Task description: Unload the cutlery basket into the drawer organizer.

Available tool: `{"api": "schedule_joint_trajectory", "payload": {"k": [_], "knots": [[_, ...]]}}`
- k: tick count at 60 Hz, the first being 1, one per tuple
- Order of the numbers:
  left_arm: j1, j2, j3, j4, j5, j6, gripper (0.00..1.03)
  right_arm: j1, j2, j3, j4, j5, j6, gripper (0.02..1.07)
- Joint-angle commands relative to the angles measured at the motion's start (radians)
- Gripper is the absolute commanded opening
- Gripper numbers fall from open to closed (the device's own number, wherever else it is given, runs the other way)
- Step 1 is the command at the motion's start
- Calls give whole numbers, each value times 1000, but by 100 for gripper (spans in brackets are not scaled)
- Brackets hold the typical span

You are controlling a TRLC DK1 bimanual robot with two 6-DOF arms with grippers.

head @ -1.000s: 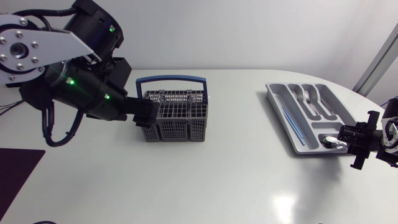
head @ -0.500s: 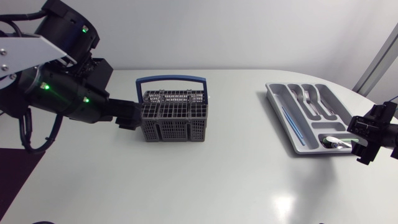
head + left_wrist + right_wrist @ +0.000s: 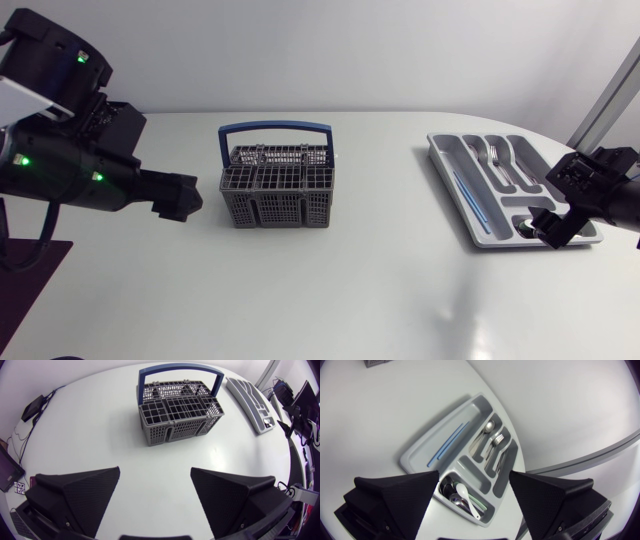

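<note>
Head view: L gripper point(image 3: 186, 197) backed off basket point(image 3: 277, 188).

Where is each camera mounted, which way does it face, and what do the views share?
Head view: above the table, looking down; left arm and right arm at the sides.
Left wrist view: on the left arm, facing the cutlery basket; left jaws open in the foreground.
Right wrist view: on the right arm, over the drawer organizer; right jaws open.
Shared: all three show the organizer; head and left wrist show the whole basket.
</note>
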Motion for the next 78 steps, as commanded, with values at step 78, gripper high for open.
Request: {"api": "schedule_joint_trajectory", "payload": {"k": [78], "knots": [[190, -473, -448, 184, -7, 255, 99, 329, -868, -431, 71, 135, 824, 103]]}}
